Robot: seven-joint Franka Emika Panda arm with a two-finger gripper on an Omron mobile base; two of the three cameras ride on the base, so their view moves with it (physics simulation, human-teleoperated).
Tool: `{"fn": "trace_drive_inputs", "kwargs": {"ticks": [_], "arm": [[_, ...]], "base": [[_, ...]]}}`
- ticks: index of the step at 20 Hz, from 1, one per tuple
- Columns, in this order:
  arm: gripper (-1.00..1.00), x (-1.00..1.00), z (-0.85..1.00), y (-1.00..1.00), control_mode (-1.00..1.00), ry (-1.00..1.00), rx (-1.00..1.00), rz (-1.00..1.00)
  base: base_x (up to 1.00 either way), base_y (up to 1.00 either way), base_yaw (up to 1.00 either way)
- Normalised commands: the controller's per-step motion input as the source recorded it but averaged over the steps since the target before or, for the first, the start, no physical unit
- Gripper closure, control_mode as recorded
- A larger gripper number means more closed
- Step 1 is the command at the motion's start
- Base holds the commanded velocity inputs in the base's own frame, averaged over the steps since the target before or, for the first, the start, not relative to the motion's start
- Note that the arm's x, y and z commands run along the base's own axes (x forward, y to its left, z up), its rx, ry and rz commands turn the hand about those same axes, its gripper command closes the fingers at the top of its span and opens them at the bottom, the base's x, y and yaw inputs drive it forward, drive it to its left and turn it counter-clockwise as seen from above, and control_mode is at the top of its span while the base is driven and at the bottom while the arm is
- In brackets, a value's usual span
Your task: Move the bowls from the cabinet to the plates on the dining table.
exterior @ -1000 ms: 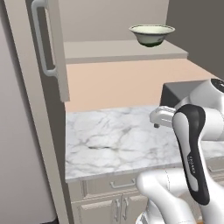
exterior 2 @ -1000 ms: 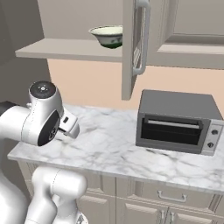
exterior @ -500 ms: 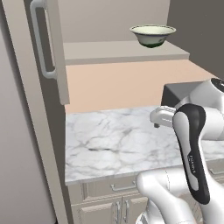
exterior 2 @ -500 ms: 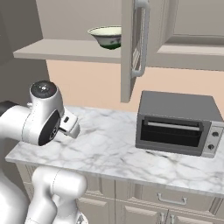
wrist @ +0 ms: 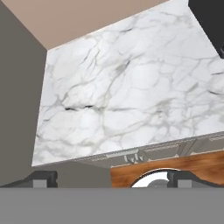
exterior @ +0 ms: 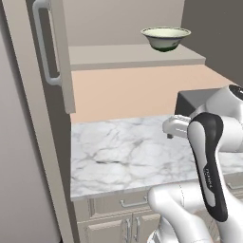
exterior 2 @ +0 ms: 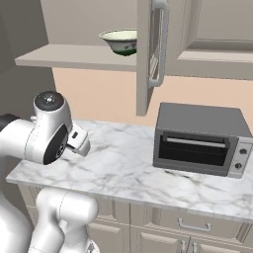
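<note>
Cabinet point(exterior: 52, 61) dominates both base views: a tall grey-beige wall unit standing open, its door with a long metal bar handle point(exterior 2: 159, 44) swung out toward the robot. Its lowest shelf point(exterior: 135, 54) juts out over a peach wall, and below that lies a small marble counter point(exterior: 123, 152) with a dark toaster oven point(exterior 2: 200, 141) at its right end.

On the shelf sits one bowl point(exterior: 166, 38), cream inside and dark green underneath, upright on its foot near the shelf's front edge. In the right base view the same bowl point(exterior 2: 120, 41) is just left of the open door's edge.

The relation that counts is height. The bowl lies well above the hand and farther back toward the wall, while the gripper point(wrist: 111, 179) looks down at the counter with its tips over the counter's near edge. Being round, the bowl has no long axis to line up with, so a pinch on the rim probably suits best.

The gripper's fingers point(wrist: 41, 178) are spread as wide as they go, released, holding and touching nothing. No plates or dining table can be made out from here.
</note>
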Motion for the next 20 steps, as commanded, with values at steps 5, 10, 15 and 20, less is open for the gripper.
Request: {"fn": "trace_drive_inputs", "kwargs": {"ticks": [5, 10, 15, 20], "arm": [[-1.0, -0.05, 0.27, 0.0, -1.0, 0.0, -0.1, 0.02], [-1.0, -0.23, 0.69, 0.0, -1.0, -0.01, -0.26, 0.03], [-1.0, -0.19, 0.64, -0.18, -1.0, -0.03, -0.2, 0.08], [-1.0, -0.15, 0.32, -0.49, -1.0, -0.04, -0.1, 0.14]], "base": [[0.0, 0.0, 0.0], [0.0, 0.0, 0.0], [0.0, 0.0, 0.0], [0.0, 0.0, 0.0]]}}
